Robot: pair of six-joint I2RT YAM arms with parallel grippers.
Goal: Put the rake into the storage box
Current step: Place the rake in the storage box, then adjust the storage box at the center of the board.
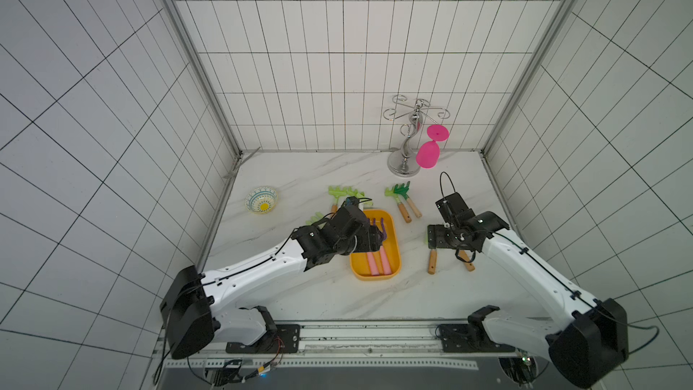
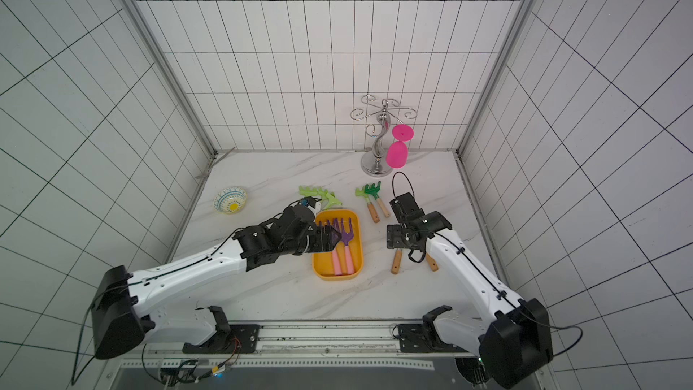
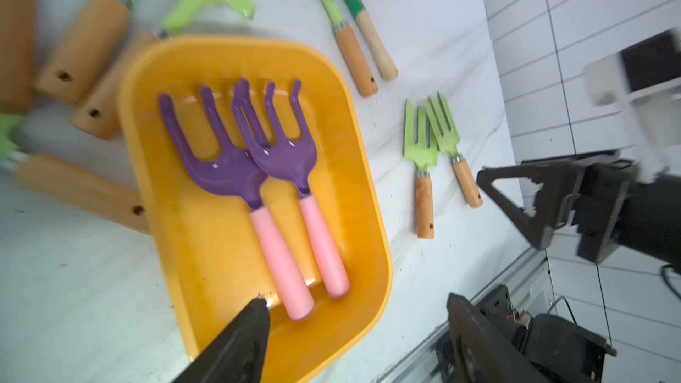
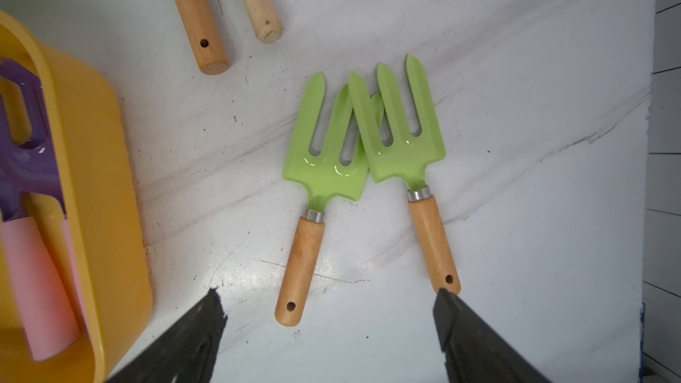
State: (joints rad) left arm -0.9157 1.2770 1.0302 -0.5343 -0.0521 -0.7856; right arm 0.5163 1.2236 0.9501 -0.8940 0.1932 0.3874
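Left wrist view: storage box (image 3: 206, 245) sits on the surface (image 3: 423, 49) with two purple rakes inside, side by side, pink handles along the box's long sides. The first rake (image 3: 221, 173) and second rake (image 3: 291, 158) overlap at the heads, tines near a short wall. There is bare box floor beside the first rake. Left jaws are wide with nothing between them, above the box at the handle end. One fingertip (image 3: 250, 329) is close to a pink handle end; can't tell if it touches. Wooden handles (image 3: 84, 46) crowd one long side, one right up against the rim. Along the other long side runs a free strip of surface, then two green forks (image 3: 423, 141).

Right wrist view: right jaws are wide and empty, above the fork handles. One black tip overlaps a handle end in the picture; contact can't be told. The surface edge and tiled wall (image 4: 667, 178) are close beyond the forks, so room is tight there.

In both top views there is open surface between the box and the arm bases. The bowl (image 1: 261, 199) sits well apart near the left wall. The rack (image 1: 405, 161) with a pink goblet (image 1: 428, 153) stands at the back edge.
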